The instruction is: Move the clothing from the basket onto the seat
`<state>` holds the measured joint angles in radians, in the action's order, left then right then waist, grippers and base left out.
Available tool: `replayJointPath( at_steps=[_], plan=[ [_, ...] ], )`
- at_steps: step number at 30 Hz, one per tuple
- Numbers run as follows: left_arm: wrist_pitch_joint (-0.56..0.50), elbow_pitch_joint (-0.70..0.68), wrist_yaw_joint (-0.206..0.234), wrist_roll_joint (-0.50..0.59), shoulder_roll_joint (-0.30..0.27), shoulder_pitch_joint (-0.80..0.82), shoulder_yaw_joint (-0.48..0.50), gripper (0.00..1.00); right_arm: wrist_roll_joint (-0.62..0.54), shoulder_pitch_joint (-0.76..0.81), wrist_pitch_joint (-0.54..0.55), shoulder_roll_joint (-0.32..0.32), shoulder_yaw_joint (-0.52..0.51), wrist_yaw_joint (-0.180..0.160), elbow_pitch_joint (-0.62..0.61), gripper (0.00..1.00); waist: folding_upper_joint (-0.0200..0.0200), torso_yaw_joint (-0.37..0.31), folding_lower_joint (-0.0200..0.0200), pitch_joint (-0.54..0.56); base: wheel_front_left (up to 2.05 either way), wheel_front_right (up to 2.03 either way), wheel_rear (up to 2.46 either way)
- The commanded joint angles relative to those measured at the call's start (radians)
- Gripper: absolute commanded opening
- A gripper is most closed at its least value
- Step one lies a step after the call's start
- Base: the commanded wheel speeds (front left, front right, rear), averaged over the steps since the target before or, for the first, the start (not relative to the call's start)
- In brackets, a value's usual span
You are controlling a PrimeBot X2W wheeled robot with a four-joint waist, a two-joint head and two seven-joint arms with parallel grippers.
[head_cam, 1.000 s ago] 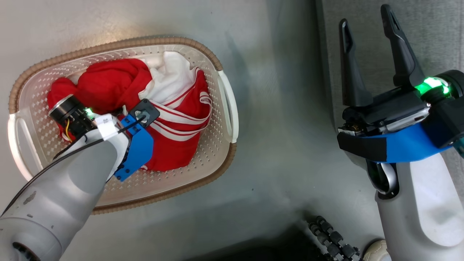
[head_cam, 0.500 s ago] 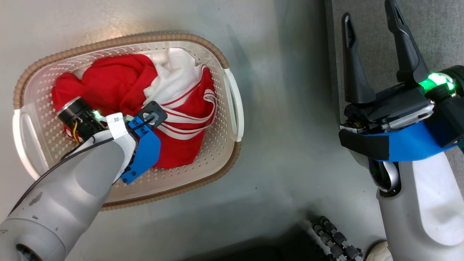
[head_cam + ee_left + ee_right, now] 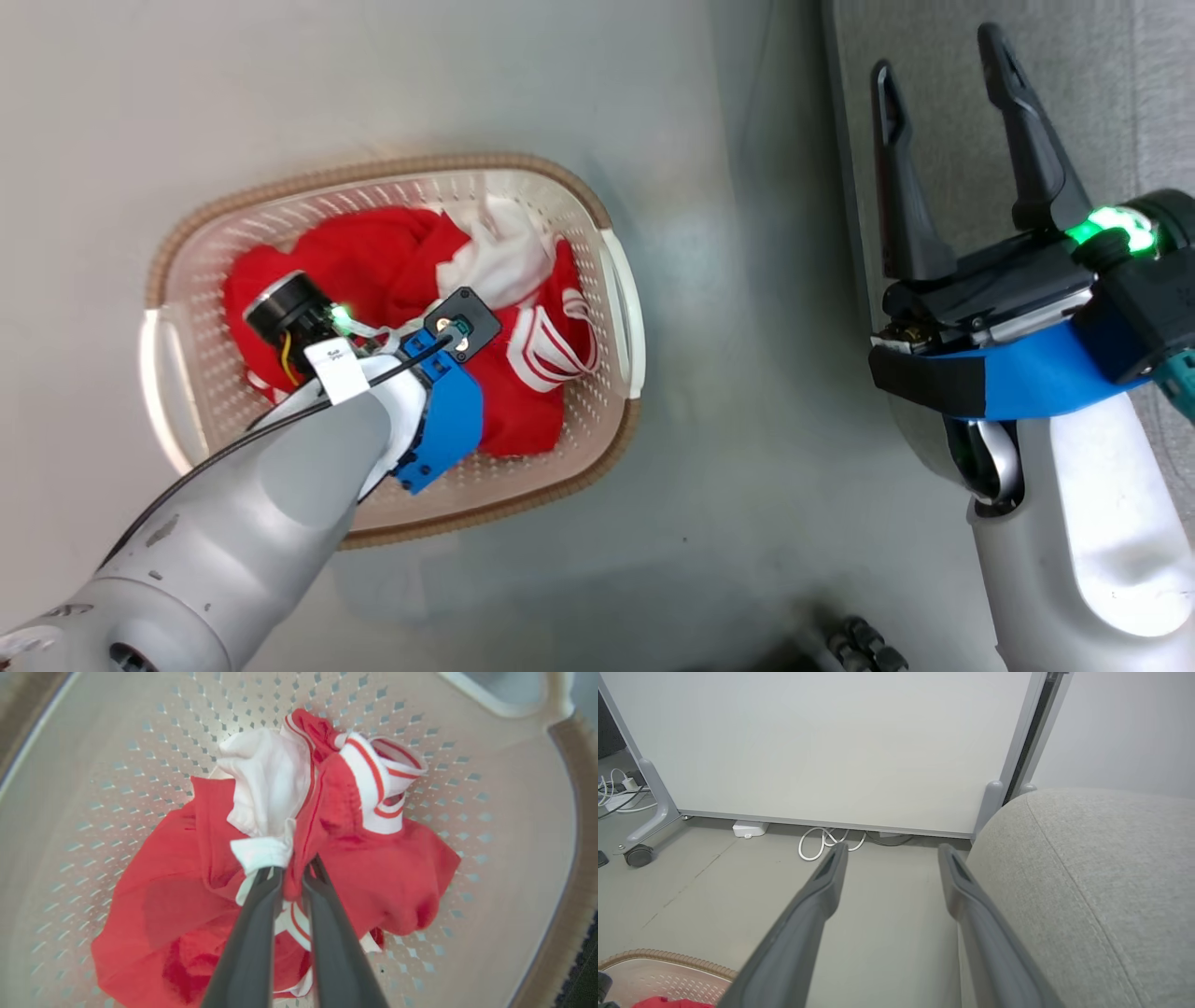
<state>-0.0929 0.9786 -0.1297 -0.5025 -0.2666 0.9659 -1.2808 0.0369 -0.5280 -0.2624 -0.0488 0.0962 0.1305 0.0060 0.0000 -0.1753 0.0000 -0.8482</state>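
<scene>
Left wrist view shows left fingers (image 3: pixel 252 933) pinching the clothing (image 3: pixel 387 877).

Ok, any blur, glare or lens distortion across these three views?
Head view: mostly sharp, with a pale sheen on the floor beside the basket. Left wrist view: left gripper looms soft-edged, clothing slightly blurred, basket wall bowed. Right wrist view: evenly lit, right gripper soft, seat weave visible.

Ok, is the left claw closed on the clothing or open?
Shut on it. In the left wrist view the left claw pinches a fold of the clothing between its fingers, inside the basket.
</scene>
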Motion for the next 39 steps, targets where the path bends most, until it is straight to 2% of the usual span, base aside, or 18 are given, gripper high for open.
replayJointPath(
  at_steps=[1,10,27,33,39],
  plan=[
    [0.028,-0.004,0.0,-0.026,0.008,-0.002,-0.002,0.0,-0.005,0.016,-0.004,-0.003,-0.003,0.0,0.008,1.0,0.0,0.024,0.0,0.06,0.0,0.0,0.0],
    [0.147,-0.025,0.0,-0.09,0.043,-0.045,-0.002,0.0,-0.021,0.071,-0.004,-0.003,-0.008,0.0,0.044,1.0,0.0,0.059,0.0,0.227,0.0,0.0,0.0],
    [0.342,-0.008,0.0,-0.319,0.091,-0.07,0.017,0.0,-0.035,0.224,-0.004,-0.003,-0.028,0.0,0.103,1.0,0.0,0.129,0.0,0.529,0.0,0.0,0.0],
    [0.359,-0.033,0.0,-0.35,0.089,-0.062,0.043,0.0,-0.029,0.27,-0.004,-0.003,-0.028,0.0,0.117,1.0,0.0,0.142,0.0,0.624,0.0,0.0,0.0],
    [0.359,-0.131,0.007,-0.306,0.064,-0.054,0.146,0.0,-0.022,0.312,-0.004,-0.003,-0.027,0.0,0.126,1.0,0.0,0.154,0.0,0.688,0.0,0.0,0.0]
  ],
)
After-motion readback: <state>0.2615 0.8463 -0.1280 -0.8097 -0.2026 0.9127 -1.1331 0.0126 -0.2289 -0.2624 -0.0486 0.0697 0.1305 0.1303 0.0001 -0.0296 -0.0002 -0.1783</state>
